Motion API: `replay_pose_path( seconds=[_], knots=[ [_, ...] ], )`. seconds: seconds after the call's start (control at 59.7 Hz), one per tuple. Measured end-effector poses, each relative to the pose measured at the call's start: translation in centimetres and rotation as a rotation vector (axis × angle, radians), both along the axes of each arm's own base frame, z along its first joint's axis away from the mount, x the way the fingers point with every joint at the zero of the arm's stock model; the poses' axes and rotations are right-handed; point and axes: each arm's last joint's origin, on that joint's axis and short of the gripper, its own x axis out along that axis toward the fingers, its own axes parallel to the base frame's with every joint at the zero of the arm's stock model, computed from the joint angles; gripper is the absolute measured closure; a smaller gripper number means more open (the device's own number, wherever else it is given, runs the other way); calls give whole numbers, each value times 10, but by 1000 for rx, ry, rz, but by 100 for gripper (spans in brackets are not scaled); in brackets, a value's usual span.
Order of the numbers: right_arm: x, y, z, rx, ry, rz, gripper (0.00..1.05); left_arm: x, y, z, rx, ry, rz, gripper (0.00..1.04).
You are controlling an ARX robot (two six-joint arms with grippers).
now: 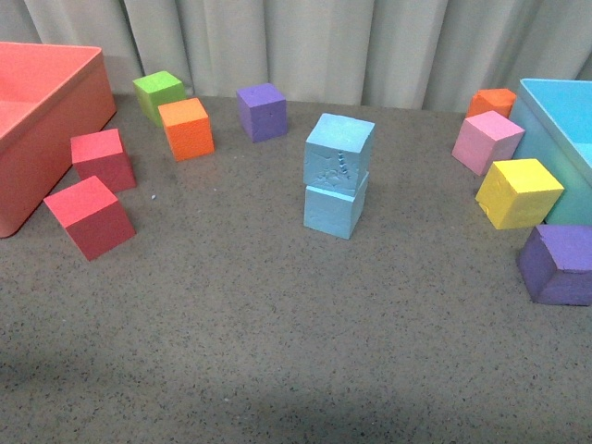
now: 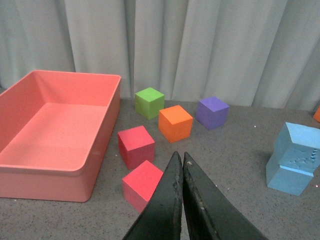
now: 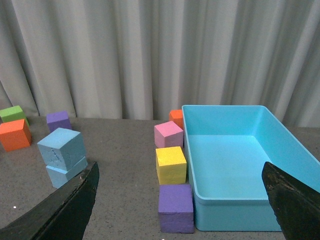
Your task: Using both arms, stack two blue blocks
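Two light blue blocks stand stacked near the table's middle: the embossed upper block (image 1: 339, 153) sits slightly turned on the lower block (image 1: 335, 209). Neither arm shows in the front view. The stack appears in the left wrist view with upper block (image 2: 299, 151) over lower block (image 2: 289, 178), well right of my shut left gripper (image 2: 180, 156). In the right wrist view the upper block (image 3: 62, 147) rests on the lower block (image 3: 64, 173), beside the left fingertip (image 3: 85, 187) of my open right gripper (image 3: 181, 172), which holds nothing.
A red bin (image 1: 42, 116) stands at the left with two red cubes (image 1: 102, 159) (image 1: 91, 215), a green cube (image 1: 158, 92), an orange cube (image 1: 186, 128) and a purple cube (image 1: 262, 111). At the right, a blue bin (image 1: 564, 139) with pink (image 1: 487, 141), yellow (image 1: 519, 192), orange (image 1: 492, 101) and purple (image 1: 558, 264) cubes.
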Motion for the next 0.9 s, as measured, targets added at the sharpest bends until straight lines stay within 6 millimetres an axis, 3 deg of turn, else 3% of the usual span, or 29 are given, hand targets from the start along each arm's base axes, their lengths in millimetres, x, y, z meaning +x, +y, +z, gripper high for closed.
replay_pose_path(
  seconds=[0.552,0.904],
  knots=[
    [0,0,0,0,0,0,10,-35,3,10,0,-31,12,101],
    [0,0,0,0,0,0,10,-46,3,12,0,-38,12,101]
  ],
)
